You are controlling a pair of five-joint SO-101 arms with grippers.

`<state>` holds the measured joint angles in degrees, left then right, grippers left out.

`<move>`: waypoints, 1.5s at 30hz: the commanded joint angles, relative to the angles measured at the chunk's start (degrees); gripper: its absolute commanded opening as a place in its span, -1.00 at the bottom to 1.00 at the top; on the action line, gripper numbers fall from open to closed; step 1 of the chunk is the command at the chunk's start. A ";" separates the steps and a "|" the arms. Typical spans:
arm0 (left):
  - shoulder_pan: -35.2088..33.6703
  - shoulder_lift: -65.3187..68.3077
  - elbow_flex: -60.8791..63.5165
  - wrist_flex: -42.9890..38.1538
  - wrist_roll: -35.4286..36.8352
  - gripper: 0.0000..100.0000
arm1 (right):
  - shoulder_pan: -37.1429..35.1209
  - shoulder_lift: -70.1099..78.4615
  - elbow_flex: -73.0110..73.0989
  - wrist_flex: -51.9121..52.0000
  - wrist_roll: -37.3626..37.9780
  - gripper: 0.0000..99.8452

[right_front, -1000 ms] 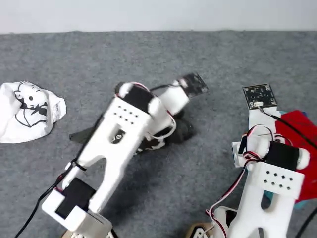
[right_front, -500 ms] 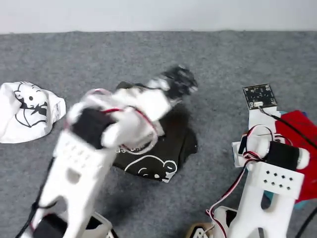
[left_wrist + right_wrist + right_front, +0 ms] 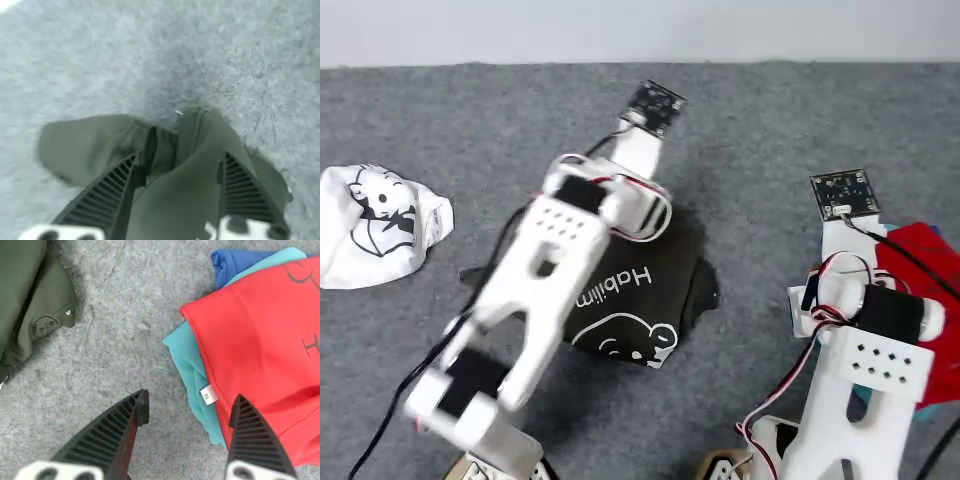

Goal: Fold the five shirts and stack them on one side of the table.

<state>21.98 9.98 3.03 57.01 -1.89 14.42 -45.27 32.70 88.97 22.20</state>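
Where dark shirt (image 3: 655, 300) lies, left arm (image 3: 545, 285) overhangs.

Shirts, five: one white shirt (image 3: 375, 225) with black cartoon print, one dark olive shirt (image 3: 640, 300) with white print, one red shirt (image 3: 265, 340), one teal shirt (image 3: 185, 360), one blue shirt (image 3: 235, 260).
Robot arms, two: left arm (image 3: 540, 290), right arm (image 3: 865, 370).
Grippers, two: left gripper (image 3: 180, 162), right gripper (image 3: 190, 402), two ribbed fingers each.
Grey table (image 3: 770, 120), one.
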 commanded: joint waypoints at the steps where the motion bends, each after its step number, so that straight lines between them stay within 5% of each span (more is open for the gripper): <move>1: 1.67 12.13 -9.71 -1.32 0.97 -0.54 | -0.40 -1.19 0.09 -0.84 0.53 -0.47; 16: 1.93 43.08 -53.67 23.21 -0.26 -0.87 | -0.40 -0.92 0.18 -0.92 0.53 -0.47; 22: -0.79 38.95 -78.99 42.02 -9.41 -0.97 | -0.40 -0.92 0.18 -0.92 0.53 -0.47; 26: -3.87 29.89 -91.21 43.69 -9.67 -0.97 | -0.40 -0.92 0.18 -0.92 0.53 -0.47; 34: -8.00 2.81 -74.15 43.69 -9.93 -0.97 | -0.40 -0.92 0.18 -0.92 0.53 -0.47; 42: -7.91 -28.13 -31.34 43.69 -10.20 -0.97 | -0.48 -0.84 0.26 -2.15 0.53 -0.47; 45: -8.00 -40.62 -12.97 43.69 -16.09 -0.97 | -0.48 -0.84 0.26 -2.15 0.53 -0.47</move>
<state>14.51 -17.45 -27.74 99.47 -12.97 14.42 -45.27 33.23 87.65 22.20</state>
